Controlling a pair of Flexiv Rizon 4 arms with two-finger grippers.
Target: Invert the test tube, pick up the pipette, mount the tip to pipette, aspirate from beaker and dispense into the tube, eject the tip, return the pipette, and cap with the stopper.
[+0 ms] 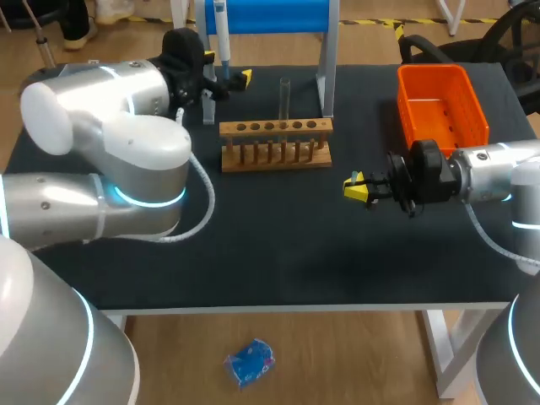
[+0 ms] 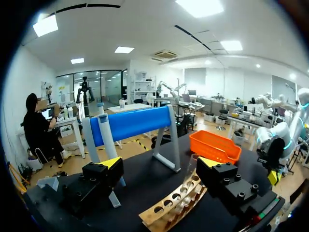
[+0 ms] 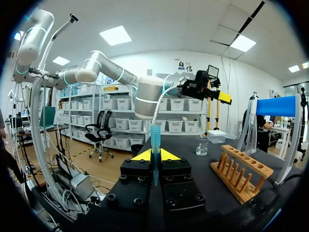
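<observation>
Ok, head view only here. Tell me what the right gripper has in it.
Observer: A blue pipette tip, upright, with the right gripper shut on it.
Operator: Find me the beaker.
Observer: The beaker stands ahead of that gripper, near the wooden rack.
Operator: Check the left gripper.
Observer: The left gripper is open; the pipette stands ahead of it, ungripped.

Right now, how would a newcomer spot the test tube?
Start at the wooden rack in the middle of the black table. One clear glass test tube stands upright in its row of holes. It is the only thing in the rack; the other holes look empty.
</observation>
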